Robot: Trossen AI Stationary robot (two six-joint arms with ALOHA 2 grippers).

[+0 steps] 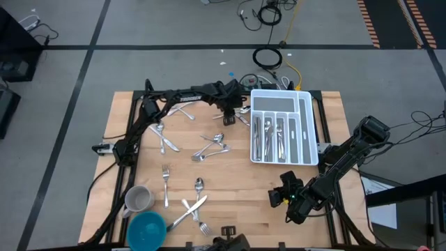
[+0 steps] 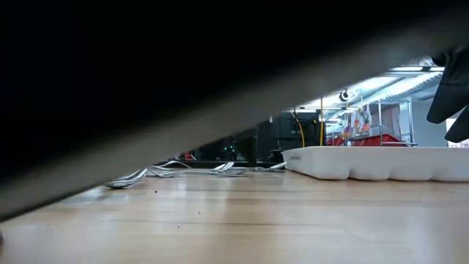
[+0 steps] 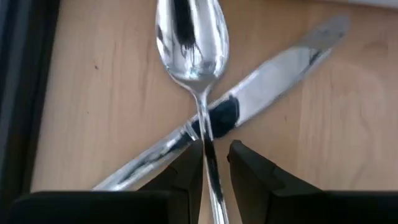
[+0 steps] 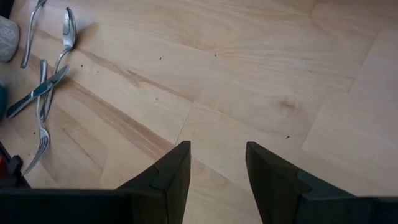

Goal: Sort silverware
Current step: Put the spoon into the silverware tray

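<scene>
My left gripper (image 1: 228,116) is at the table's far middle, just left of the white organiser tray (image 1: 306,125). It is part open around a spoon (image 3: 193,43) whose bowl reaches out past the fingertips (image 3: 186,163). The spoon crosses over a knife (image 3: 280,65) that lies flat on the wood. Several forks, spoons and knives stand in the tray's compartments (image 1: 268,136). More silverware (image 1: 211,146) lies loose across the table's middle and left. My right gripper (image 1: 284,195) hangs open over bare wood at the near right (image 4: 216,163). My left gripper has the spoon's handle (image 3: 208,134), a little below the bowl, between its two fingers. The fingers slant down from above, one on each side of the handle. The bowl faces up. I cannot tell whether the spoon rests on the knife or hangs clear of it.
A grey mug (image 1: 138,199) and a blue bowl (image 1: 146,229) stand at the near left, with crossed cutlery (image 1: 191,211) beside them. A dark shape blocks most of the low view, which shows the tray (image 2: 381,163) and loose cutlery (image 2: 165,172). Bare wood lies near the tray.
</scene>
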